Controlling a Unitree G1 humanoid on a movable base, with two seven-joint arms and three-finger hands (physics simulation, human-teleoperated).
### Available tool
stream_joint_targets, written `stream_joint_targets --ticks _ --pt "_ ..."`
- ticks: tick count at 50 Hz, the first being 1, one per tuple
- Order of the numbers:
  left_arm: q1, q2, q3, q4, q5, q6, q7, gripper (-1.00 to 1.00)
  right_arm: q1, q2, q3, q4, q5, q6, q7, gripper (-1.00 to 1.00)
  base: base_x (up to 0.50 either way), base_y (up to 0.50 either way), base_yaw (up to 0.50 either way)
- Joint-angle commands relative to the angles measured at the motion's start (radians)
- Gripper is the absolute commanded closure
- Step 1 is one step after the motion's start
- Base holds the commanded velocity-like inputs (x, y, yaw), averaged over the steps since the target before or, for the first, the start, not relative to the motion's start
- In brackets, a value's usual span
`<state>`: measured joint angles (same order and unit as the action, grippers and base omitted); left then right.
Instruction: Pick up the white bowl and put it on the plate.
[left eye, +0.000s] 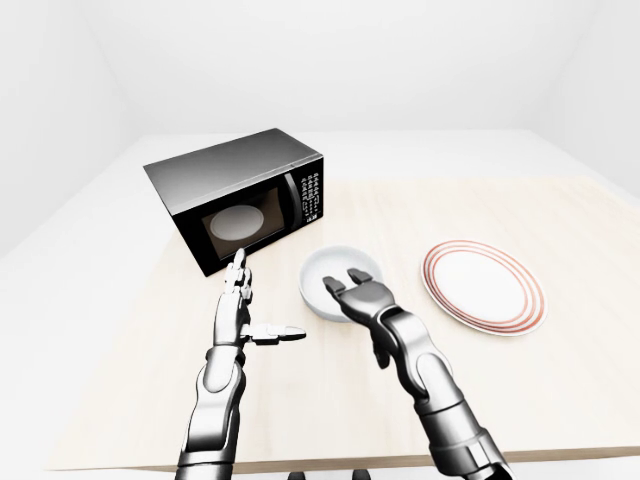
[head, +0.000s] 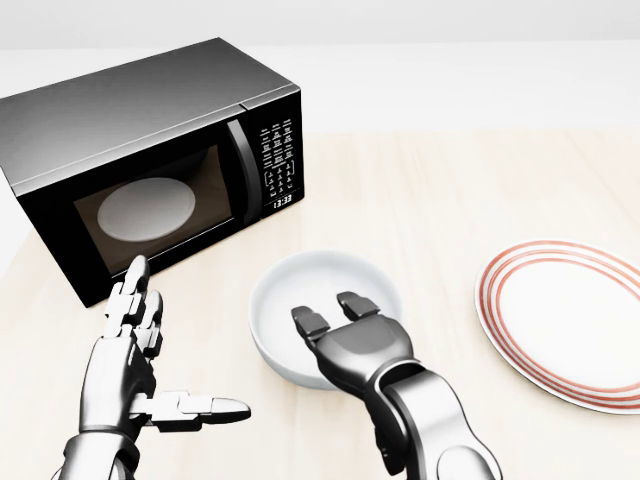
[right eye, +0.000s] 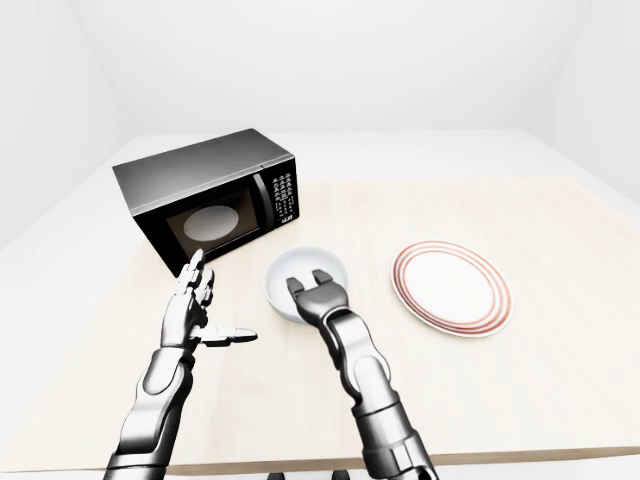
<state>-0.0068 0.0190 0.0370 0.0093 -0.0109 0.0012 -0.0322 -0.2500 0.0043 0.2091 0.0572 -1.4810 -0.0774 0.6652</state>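
1. Bowl (head: 325, 300), white, sits on the table (head: 450, 190), between the microwave (head: 150, 160) and the plate (head: 565, 320), in the head view.
2. Right hand (head: 345, 335) is over the bowl's lower rim, its fingers (head: 310, 320) curled down inside; whether they grip the rim I cannot tell.
3. Left hand (head: 135, 365) hovers left of the bowl, fingers close together and thumb pointing toward the bowl, holding nothing.
4. Plate, red-ringed, lies right of the bowl, apart from it.
5. Microwave stands above-left of the bowl, door closed.
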Motion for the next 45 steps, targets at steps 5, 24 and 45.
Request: stream_joint_targets --ticks 5,24,45 --pt "0.000 0.000 0.000 0.000 0.000 0.000 0.000 -1.00 0.028 -0.018 0.002 0.013 -0.028 -0.010 0.023 -1.00 0.00 0.00 0.00" --pt "0.000 0.000 0.000 0.000 0.000 0.000 0.000 -1.00 0.026 -0.013 0.002 0.028 -0.030 -0.010 0.018 -1.00 0.00 0.00 0.00" --pt "0.000 0.000 0.000 0.000 0.000 0.000 0.000 -1.00 0.022 -0.015 0.000 0.056 -0.017 -0.010 -0.007 0.75 0.00 0.00 0.00"
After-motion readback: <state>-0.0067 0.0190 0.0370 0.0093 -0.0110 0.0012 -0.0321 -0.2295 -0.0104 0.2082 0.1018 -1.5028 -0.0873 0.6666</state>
